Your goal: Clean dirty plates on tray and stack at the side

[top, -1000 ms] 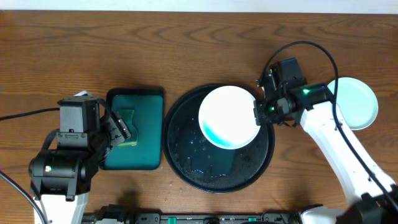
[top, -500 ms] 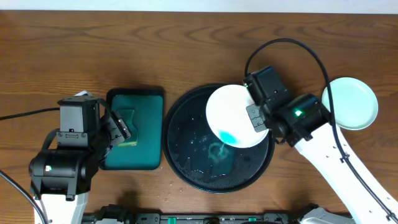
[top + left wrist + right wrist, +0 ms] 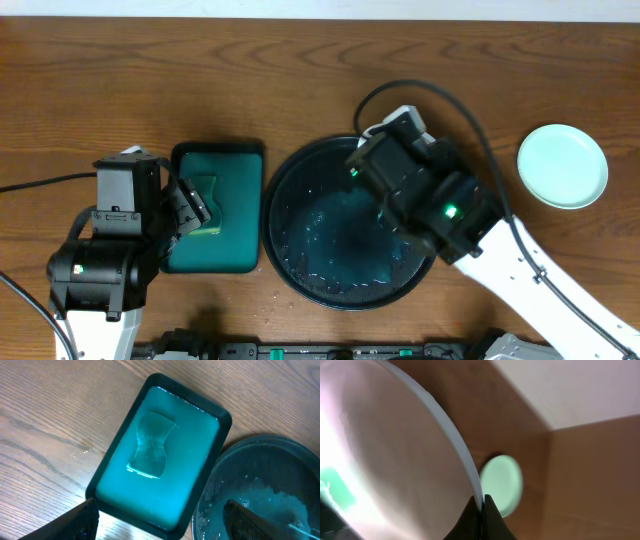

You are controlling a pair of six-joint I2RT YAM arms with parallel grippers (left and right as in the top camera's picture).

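Observation:
My right gripper (image 3: 481, 505) is shut on the rim of a white plate (image 3: 395, 460), which is tipped up on edge and has a teal smear (image 3: 335, 490) at its low side. In the overhead view my right arm (image 3: 420, 195) hangs over the black tray (image 3: 290, 250) and hides this plate. Teal liquid (image 3: 345, 235) lies wet in the tray. A clean pale-mint plate (image 3: 562, 166) lies on the bare wood at the right; it also shows in the right wrist view (image 3: 502, 482). My left gripper (image 3: 160, 530) is open and empty high above the left edge of the teal rectangular tray.
The teal rectangular tray (image 3: 235, 160) stands left of the black tray, almost touching it, with a sponge (image 3: 150, 445) lying in teal liquid. The black tray's rim (image 3: 200, 510) shows at the right of the left wrist view.
My right arm has risen over the black tray and tipped the plate from flat to on edge. Teal liquid has spread in the tray. The left arm has not moved.

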